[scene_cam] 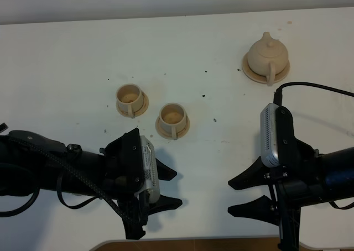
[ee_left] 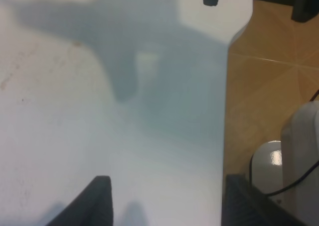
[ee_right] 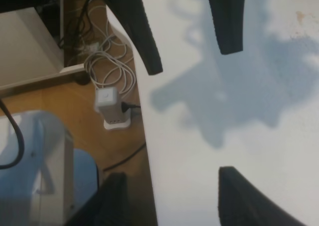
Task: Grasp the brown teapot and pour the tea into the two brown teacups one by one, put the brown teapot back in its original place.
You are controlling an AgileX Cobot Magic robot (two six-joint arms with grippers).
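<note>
**Tabletop (scene_cam: 182, 46):** white, with scattered dark specks (scene_cam: 204, 95) and faint brownish stains.

**Brown teapot (scene_cam: 267, 54):** pale tan and round, lid on. It stands upright on its wide round saucer (scene_cam: 249, 73) at the far right of the tabletop, with its loop handle turned toward the near edge. It is well apart from both arms.

**First teacup (scene_cam: 130, 98):** pale tan, upright on a small saucer (scene_cam: 142, 108), left of centre. Its contents cannot be made out.

**Second teacup (scene_cam: 172, 117):** matching, upright on its own saucer (scene_cam: 163, 132). It sits just beside the first, nearer the front edge, and the two saucers do not touch. Its contents cannot be made out.

**Left end effector (scene_cam: 176, 188):** black, spread wide and holding nothing. It hangs over bare tabletop by the near edge, near the second teacup but clear of it.

**Right end effector (scene_cam: 231, 197):** black, spread wide and holding nothing. It faces the left one across a gap at the near edge, well short of the teapot.

**Off the tabletop (right wrist view):** a wooden floor with a white power strip (ee_right: 113, 109) and coiled white cables (ee_right: 107, 69).
</note>
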